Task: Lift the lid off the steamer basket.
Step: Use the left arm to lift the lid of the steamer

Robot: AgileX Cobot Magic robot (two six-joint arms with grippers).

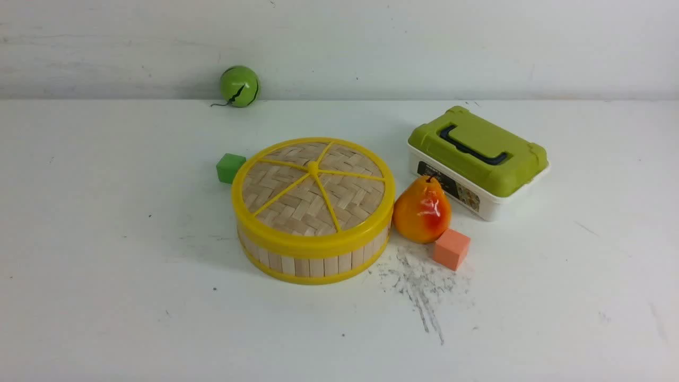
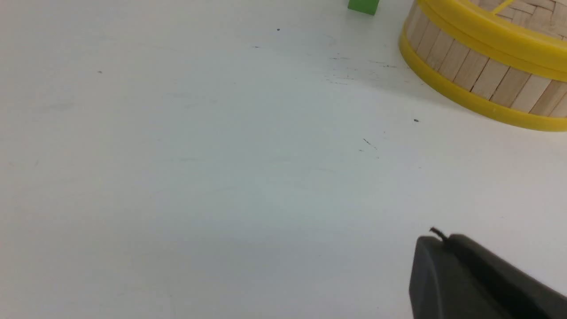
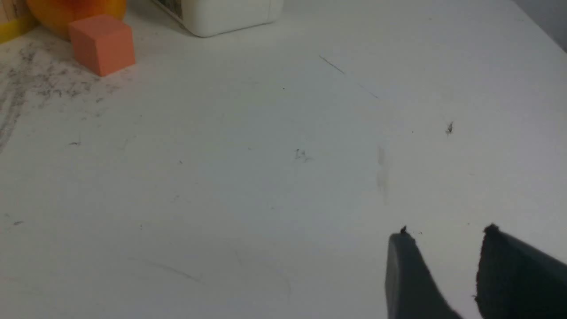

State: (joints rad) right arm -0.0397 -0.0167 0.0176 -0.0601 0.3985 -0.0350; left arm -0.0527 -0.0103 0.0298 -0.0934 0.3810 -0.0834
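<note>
2 claws are seen only in their own wrist views. The left claw (image 2: 436, 241) is closed with nothing in it, held over the desk (image 2: 177, 177) and apart from the steamer basket (image 2: 483, 75). The right claw (image 3: 445, 235) is parted and empty, well apart from the orange cube (image 3: 102, 44). The lid (image 1: 313, 185) is seated flat on the basket, at the middle of the desk. 1 green cube (image 1: 230, 167) is set just behind the basket's left side. A pear (image 1: 421, 209) is placed just beside its right, with a white box (image 1: 477, 159) behind.
</note>
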